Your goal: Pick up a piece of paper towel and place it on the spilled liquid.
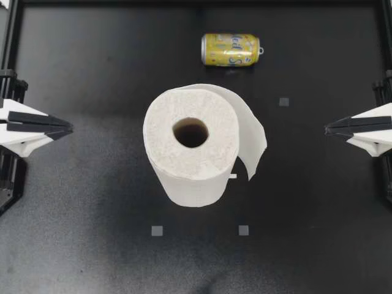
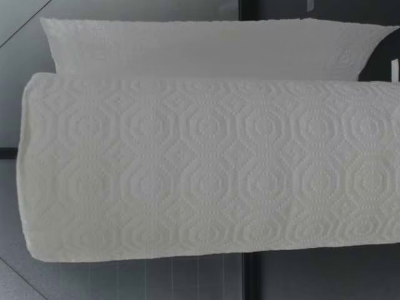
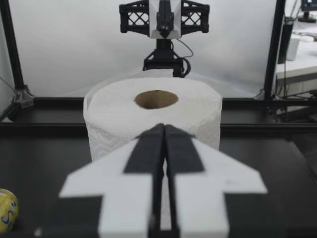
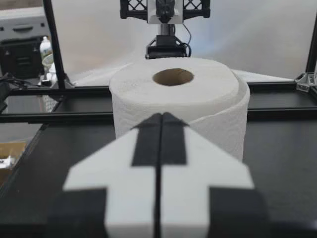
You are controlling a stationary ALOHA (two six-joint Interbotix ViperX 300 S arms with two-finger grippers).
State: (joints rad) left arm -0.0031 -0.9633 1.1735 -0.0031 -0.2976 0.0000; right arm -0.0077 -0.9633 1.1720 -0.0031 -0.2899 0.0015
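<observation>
A white paper towel roll [image 1: 191,144] stands upright in the middle of the black table [image 1: 92,233], with a loose sheet [image 1: 251,131] peeling off toward my right arm. The roll [image 2: 206,165] fills the low view, its loose sheet [image 2: 200,47] behind it. My left gripper [image 1: 69,128] is shut and empty at the table's left edge, pointing at the roll [image 3: 153,116]. My right gripper [image 1: 327,128] is shut and empty at the right edge, facing the roll [image 4: 176,96]. I see no spilled liquid in any view.
A yellow drink can [image 1: 231,49] lies on its side at the back of the table; the same can [image 3: 7,210] shows beside my left gripper. Small grey square marks [image 1: 157,231] dot the table. Black frame posts stand along both side edges.
</observation>
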